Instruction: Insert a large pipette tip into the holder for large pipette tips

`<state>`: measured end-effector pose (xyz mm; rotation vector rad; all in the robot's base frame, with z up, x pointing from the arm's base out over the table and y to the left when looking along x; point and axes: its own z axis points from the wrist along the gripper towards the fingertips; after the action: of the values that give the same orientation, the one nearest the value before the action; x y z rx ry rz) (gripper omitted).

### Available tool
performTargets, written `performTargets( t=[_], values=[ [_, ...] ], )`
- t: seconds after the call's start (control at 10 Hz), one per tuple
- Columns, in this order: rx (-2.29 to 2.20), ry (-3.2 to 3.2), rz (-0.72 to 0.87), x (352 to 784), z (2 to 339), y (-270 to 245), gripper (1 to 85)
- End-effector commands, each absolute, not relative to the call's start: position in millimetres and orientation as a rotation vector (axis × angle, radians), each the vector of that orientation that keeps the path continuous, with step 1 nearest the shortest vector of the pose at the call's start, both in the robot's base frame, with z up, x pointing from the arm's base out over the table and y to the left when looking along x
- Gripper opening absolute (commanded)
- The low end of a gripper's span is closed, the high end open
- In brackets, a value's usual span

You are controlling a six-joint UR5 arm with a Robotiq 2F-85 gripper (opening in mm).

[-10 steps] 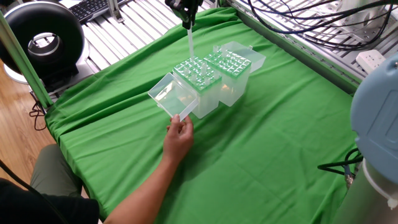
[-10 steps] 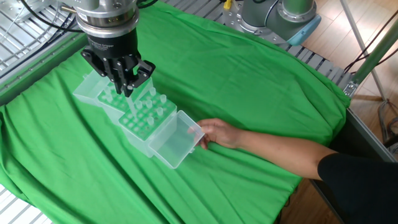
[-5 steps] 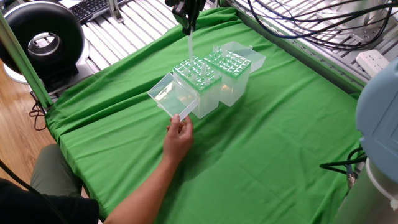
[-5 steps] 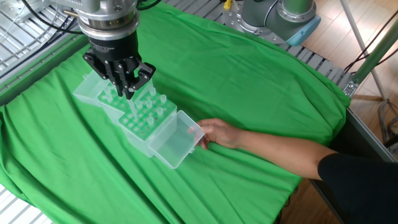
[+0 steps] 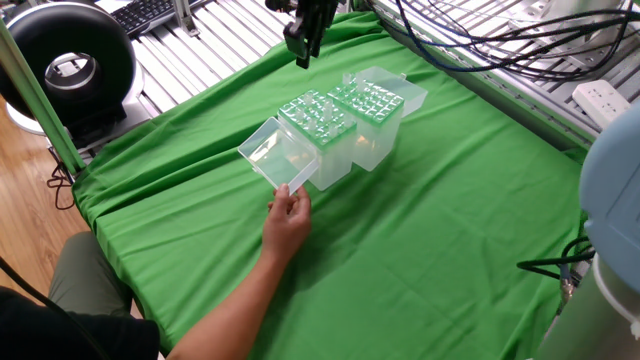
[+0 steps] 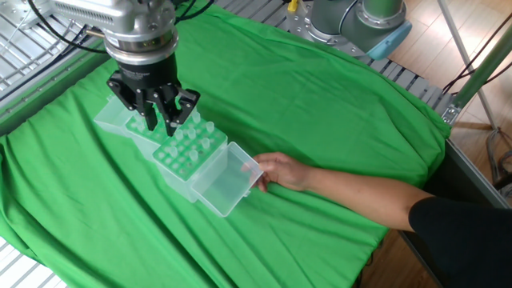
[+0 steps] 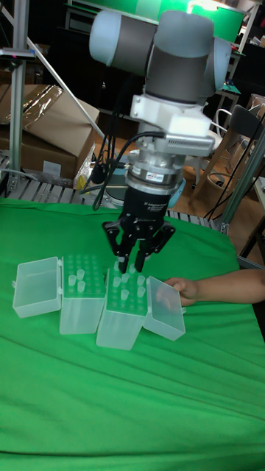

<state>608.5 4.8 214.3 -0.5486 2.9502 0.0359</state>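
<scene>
The holder for large pipette tips (image 5: 322,150) is a translucent box with a greenish grid top, also seen in the other fixed view (image 6: 186,164) and the tall view (image 7: 118,316). Its clear lid (image 5: 272,155) hangs open toward a person's hand (image 5: 288,218). Several translucent large pipette tips (image 6: 190,138) stand upright in the grid. My gripper (image 6: 162,126) hovers just above the grid's far end with the fingers apart and nothing between them. It shows near the top edge in one fixed view (image 5: 304,50) and mid-frame in the tall view (image 7: 131,265).
Another grid-topped box (image 5: 375,105) with its own open lid stands right against the holder (image 7: 77,298). The person's forearm (image 6: 360,196) reaches across the green cloth (image 5: 450,230) to the holder's lid. Cables and metal rails run along the table's edges.
The gripper held a tip upright over the grid and was shut on it. It has now opened and come down, and no tip hangs from it.
</scene>
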Motion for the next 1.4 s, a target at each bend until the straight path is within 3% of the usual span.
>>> performTargets(
  t=[0.0,0.4,1.3],
  values=[
    [-0.604,2.925,0.001,610.2,193.3,-23.9,31.7],
    [-0.716,2.910,-0.035,603.1,174.0,-64.2,30.0],
    [-0.730,2.899,0.020,594.3,153.8,-74.1,30.3]
  ],
)
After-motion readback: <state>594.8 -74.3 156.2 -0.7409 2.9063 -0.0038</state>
